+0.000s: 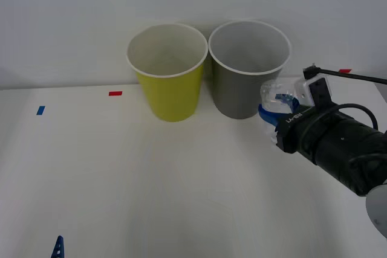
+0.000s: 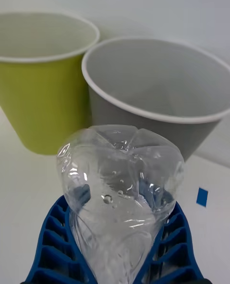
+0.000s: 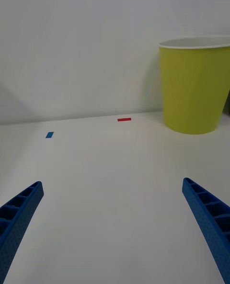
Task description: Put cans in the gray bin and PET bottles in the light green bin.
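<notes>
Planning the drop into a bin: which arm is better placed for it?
The right. Its claw is shut on the bottle, beside the gray bin, with the green bin just beyond. The left claw is open, well above bare table.

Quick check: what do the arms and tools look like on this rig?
The right arm is black and cylindrical, with white lettering near the wrist, a black cable looping over it and a small white-and-black block on top. Both the right tool and the left tool have blue ribbed fingers.
</notes>
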Controlling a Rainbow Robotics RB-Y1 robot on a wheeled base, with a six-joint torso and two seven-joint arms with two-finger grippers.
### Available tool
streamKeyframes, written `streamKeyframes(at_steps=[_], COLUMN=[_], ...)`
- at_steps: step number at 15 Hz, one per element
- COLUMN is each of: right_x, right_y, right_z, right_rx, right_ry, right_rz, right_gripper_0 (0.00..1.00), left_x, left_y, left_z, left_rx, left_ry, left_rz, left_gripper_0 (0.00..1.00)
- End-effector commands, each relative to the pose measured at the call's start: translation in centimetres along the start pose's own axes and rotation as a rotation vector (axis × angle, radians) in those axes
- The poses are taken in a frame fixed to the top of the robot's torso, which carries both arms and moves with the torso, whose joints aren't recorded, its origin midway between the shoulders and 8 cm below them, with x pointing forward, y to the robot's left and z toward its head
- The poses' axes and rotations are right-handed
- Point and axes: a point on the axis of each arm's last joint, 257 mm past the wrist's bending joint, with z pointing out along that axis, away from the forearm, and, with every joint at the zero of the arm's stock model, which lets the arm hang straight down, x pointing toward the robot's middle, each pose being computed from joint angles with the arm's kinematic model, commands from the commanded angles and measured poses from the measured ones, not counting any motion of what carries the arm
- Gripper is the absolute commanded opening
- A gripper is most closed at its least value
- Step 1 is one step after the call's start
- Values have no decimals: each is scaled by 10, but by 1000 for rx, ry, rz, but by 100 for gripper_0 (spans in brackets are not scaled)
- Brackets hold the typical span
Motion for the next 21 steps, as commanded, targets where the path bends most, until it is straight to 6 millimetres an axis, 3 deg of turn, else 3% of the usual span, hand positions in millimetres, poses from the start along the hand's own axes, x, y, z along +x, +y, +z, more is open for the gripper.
streamKeyframes(at_steps=[1,8,10,17,21], right_x=[-44,-152,-173,-233,-252], right_y=[22,81,92,111,119], right_z=[7,12,16,55,71], right_rx=[-32,-124,-146,-183,-189], right_ry=[-136,-395,-434,-500,-504], right_rz=[-23,-8,1,-3,-24], right_gripper_0=[0,0,0,0,0], left_x=[0,0,0,0,0], left_y=[0,0,0,0,0], left_z=[0,0,0,0,0], left_rx=[0,0,0,0,0], left_ry=[0,0,0,0,0], left_rz=[0,0,0,0,0], left_gripper_0=[100,100,100,100,100])
